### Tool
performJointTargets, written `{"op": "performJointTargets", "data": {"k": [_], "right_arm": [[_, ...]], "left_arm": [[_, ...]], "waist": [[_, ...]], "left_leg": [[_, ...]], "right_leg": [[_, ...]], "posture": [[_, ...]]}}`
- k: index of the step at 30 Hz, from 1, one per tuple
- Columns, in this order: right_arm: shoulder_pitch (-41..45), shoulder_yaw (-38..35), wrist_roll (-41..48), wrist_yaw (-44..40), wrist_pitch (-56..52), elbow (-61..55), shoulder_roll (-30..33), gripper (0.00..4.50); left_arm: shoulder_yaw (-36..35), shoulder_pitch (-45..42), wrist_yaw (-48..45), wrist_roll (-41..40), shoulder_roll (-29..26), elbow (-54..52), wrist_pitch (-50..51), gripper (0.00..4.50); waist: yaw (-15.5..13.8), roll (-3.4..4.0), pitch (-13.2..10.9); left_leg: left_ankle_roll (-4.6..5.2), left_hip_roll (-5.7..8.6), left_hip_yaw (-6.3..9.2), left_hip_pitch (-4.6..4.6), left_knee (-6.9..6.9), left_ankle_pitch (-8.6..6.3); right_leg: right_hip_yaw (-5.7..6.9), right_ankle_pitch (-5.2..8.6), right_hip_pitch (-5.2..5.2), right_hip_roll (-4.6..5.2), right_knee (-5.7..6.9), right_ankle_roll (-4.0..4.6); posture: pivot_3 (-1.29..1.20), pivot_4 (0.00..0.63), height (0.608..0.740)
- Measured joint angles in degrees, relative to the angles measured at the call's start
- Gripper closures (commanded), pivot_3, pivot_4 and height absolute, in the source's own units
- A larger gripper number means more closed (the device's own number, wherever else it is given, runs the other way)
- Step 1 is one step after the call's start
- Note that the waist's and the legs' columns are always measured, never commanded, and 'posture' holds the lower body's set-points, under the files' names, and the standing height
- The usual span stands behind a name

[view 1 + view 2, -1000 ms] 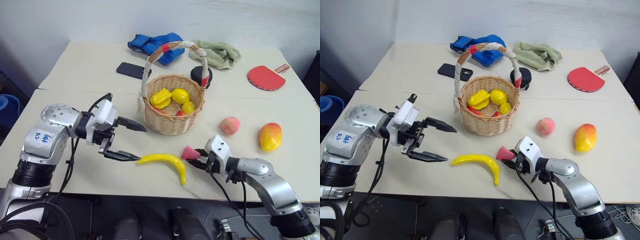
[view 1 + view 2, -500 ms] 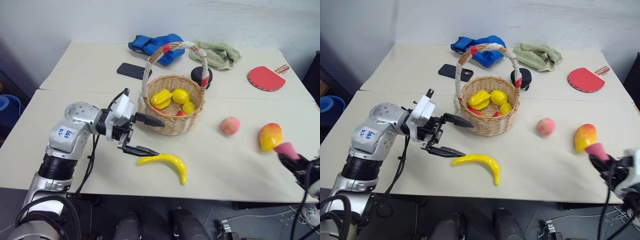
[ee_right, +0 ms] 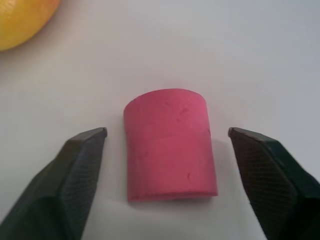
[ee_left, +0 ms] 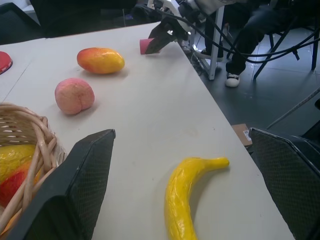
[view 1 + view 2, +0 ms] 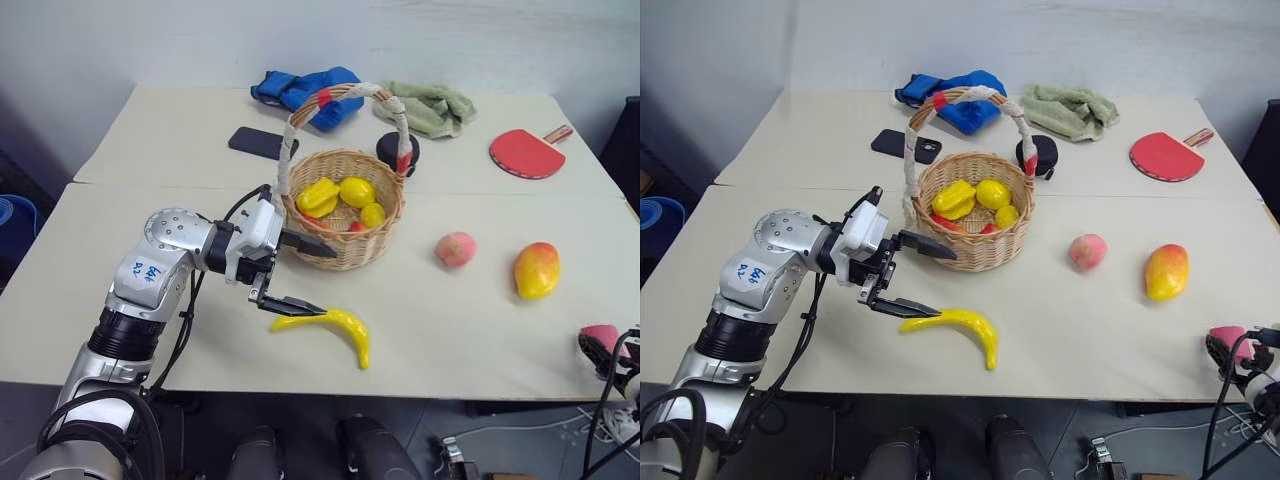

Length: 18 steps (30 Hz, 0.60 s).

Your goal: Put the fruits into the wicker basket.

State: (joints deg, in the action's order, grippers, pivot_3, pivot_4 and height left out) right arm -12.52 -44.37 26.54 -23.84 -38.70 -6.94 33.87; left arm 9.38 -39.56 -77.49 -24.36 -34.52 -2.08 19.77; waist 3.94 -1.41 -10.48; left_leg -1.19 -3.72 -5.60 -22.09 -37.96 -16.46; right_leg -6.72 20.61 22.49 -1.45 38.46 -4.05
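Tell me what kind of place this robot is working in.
Probably a lab or test room rather than a home: two plain tables pushed together against a bare wall, cables trailing over the floor, and unrelated props laid out, such as a table tennis paddle and a phone.

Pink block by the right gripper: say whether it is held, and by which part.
Not held. The pink block lies on the table between the right gripper's open jaws, touching neither. The left gripper holds nothing too.
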Motion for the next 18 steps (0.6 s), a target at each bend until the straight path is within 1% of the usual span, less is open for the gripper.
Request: {"op": "performJointTargets", "data": {"k": [1, 2, 4, 6, 8, 10, 12, 14, 16, 18], "right_arm": [[-0.8, -1.2, 0.7, -0.2, -0.8, -1.7, 0.2, 0.03], [-2.0, -2.6, 1.6, -0.8, -1.8, -4.1, 1.7, 0.03], [-3.3, -6.2, 3.8, -1.9, -4.1, -8.8, 4.9, 0.03], [-4.7, -10.4, 8.7, -6.0, -7.2, -14.4, 9.7, 0.03], [-5.5, -14.2, 15.6, -11.9, -10.1, -20.6, 14.8, 0.03], [-5.9, -16.8, 23.9, -17.0, -13.3, -25.5, 18.6, 0.03], [-6.0, -17.4, 34.2, -21.5, -16.6, -29.9, 22.5, 0.03], [-4.7, -17.2, 42.4, -23.2, -18.5, -33.0, 26.0, 0.03], [-2.3, -15.5, 46.5, -22.8, -18.8, -35.2, 29.3, 0.03], [-0.1, -12.7, 48.3, -21.7, -18.6, -36.3, 30.9, 0.03]], "left_arm": [[0.4, 0.0, 0.0, 0.6, 0.0, 0.8, -0.4, 0.0], [1.0, 0.0, 0.0, 1.6, 0.0, 1.6, -1.1, 0.0], [1.9, 0.0, -0.2, 3.2, -0.2, 3.0, -2.3, 0.0], [3.5, 0.0, -0.4, 5.9, -0.4, 4.1, -4.9, 0.0], [5.6, -0.1, -0.4, 9.1, -0.3, 5.7, -7.6, 0.0], [7.5, -0.1, -0.5, 11.5, 0.2, 7.5, -9.9, 0.0], [9.5, -0.5, -0.4, 14.2, 0.9, 9.6, -12.2, 0.0], [11.6, -1.4, 0.1, 16.9, 2.6, 11.9, -14.1, 0.0], [12.8, -2.8, 0.7, 19.2, 3.9, 14.1, -15.3, 0.0], [13.8, -3.7, 1.1, 20.9, 4.6, 14.9, -16.3, 0.0]], "waist": [[-0.1, 0.04, 0.0], [-0.3, 0.18, 0.0], [-0.5, 0.21, 0.0], [-0.4, 0.22, 0.0], [-0.2, 0.21, 0.0], [-0.4, 0.12, 0.0], [-0.6, 0.1, 0.0], [-0.8, 0.08, 0.0], [-1.0, 0.0, -0.1], [-1.0, -0.07, -0.1]], "left_leg": [[0.0, 0.0, 0.0, 0.0, 0.0, 0.0], [0.01, 0.03, -0.01, -0.01, 0.0, -0.01], [0.02, 0.03, -0.03, -0.01, 0.0, -0.01], [0.02, 0.01, -0.05, 0.03, 0.02, -0.02], [0.09, -0.02, 0.0, 0.07, 0.05, -0.07], [0.13, -0.05, 0.16, 0.04, 0.05, -0.09], [0.19, -0.04, 0.18, -0.02, 0.05, -0.12], [0.26, 0.0, 0.2, -0.11, 0.03, -0.14], [0.42, 0.03, 0.24, -0.23, -0.03, -0.21], [0.51, 0.04, 0.22, -0.3, -0.06, -0.26]], "right_leg": [[0.0, 0.0, 0.0, 0.0, 0.0, 0.0], [-0.02, 0.01, 0.01, 0.01, -0.02, -0.02], [-0.04, 0.02, 0.0, 0.01, -0.04, -0.04], [-0.05, 0.02, -0.03, -0.02, -0.04, -0.04], [-0.03, 0.02, -0.09, -0.09, -0.06, -0.04], [0.04, 0.02, -0.16, -0.13, -0.19, -0.03], [0.05, 0.01, -0.17, -0.11, -0.29, -0.04], [0.06, -0.02, -0.17, -0.05, -0.4, -0.11], [0.09, -0.08, -0.17, 0.01, -0.54, -0.2], [0.09, -0.09, -0.15, 0.06, -0.63, -0.23]], "posture": [[0.0, 0.15, 0.74], [0.0, 0.15, 0.74], [0.0, 0.15, 0.74], [0.0, 0.15, 0.74], [0.0, 0.15, 0.74], [0.0, 0.15, 0.74], [0.0, 0.15, 0.74], [0.0, 0.15, 0.74], [0.0, 0.15, 0.74], [0.0, 0.15, 0.74]]}}
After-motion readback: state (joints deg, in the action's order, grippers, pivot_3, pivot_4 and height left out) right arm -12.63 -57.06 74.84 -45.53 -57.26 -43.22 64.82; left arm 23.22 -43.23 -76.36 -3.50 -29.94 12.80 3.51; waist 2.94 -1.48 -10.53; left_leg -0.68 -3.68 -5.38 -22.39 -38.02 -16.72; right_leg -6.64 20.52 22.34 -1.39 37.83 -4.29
